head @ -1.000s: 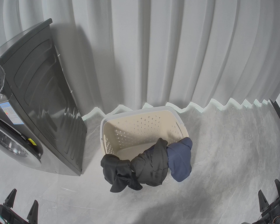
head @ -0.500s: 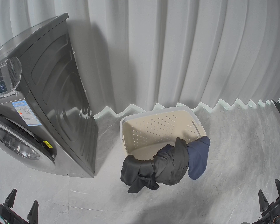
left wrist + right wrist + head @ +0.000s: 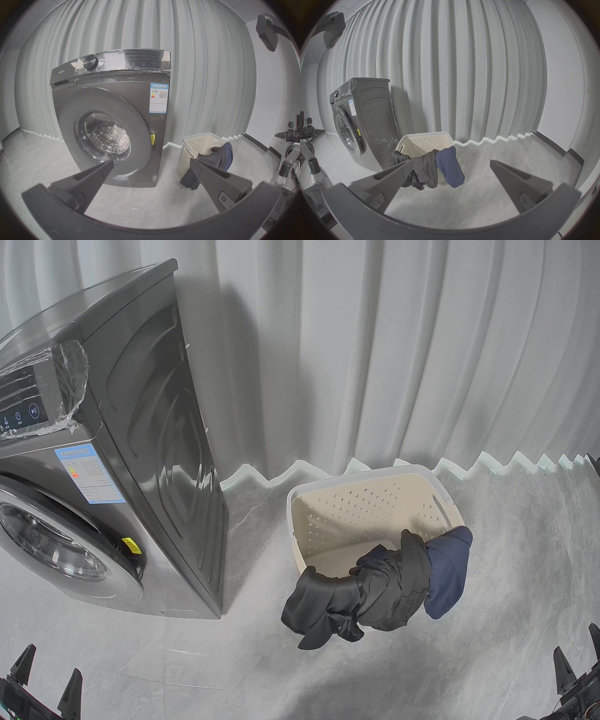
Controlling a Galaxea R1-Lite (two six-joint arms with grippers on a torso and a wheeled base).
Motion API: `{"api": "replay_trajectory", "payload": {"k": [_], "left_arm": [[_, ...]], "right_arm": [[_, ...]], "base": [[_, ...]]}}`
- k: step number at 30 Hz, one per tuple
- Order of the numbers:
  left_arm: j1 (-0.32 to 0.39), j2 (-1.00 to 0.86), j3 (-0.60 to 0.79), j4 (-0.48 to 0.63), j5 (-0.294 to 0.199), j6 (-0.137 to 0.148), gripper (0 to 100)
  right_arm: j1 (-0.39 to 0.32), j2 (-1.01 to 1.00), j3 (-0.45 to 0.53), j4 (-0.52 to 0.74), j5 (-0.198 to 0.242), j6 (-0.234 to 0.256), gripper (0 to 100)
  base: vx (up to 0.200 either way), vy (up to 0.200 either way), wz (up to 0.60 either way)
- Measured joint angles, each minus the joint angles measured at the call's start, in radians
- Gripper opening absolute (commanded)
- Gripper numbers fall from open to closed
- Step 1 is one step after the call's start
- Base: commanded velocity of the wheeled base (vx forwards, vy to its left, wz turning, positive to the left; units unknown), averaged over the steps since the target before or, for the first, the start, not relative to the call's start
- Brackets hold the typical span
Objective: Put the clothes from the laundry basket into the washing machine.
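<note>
We see clothes [image 3: 387, 590] draped over laundry basket [image 3: 362, 509] rim beside washing machine [image 3: 156, 459]; left gripper [image 3: 150, 162], right gripper [image 3: 450, 162] jaws released, empty.

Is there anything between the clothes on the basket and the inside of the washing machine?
Yes: the round door of the washing machine looks shut. Nothing else visible stands between it and the clothes on the laundry basket.

Probably a staged laundry room: washer [image 3: 119, 446], basket [image 3: 369, 509], curtain [image 3: 406, 346] wall, grey tile floor [image 3: 512, 590].
</note>
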Motion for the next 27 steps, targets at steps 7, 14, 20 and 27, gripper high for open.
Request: {"api": "replay_trajectory", "payload": {"k": [7, 14, 20, 27], "left_arm": [[0.0, 0.0, 0.0, 0.0, 0.0, 0.0, 100], [0.0, 0.0, 0.0, 0.0, 0.0, 0.002, 100], [0.0, 0.0, 0.0, 0.0, 0.0, 0.003, 100], [0.0, 0.0, 0.0, 0.0, 0.0, 0.002, 100]], "right_arm": [[0.001, 0.0, 0.0, 0.0, 0.0, 0.0, 100], [0.0, 0.0, 0.0, 0.0, 0.0, 0.0, 100], [0.0, 0.0, 0.0, 0.0, 0.0, 0.0, 100], [0.0, 0.0, 0.0, 0.0, 0.0, 0.0, 100]], "base": [[-0.057, 0.0, 0.0], [0.0, 0.086, 0.0], [0.0, 0.2, 0.0], [0.0, 0.2, 0.0]]}}
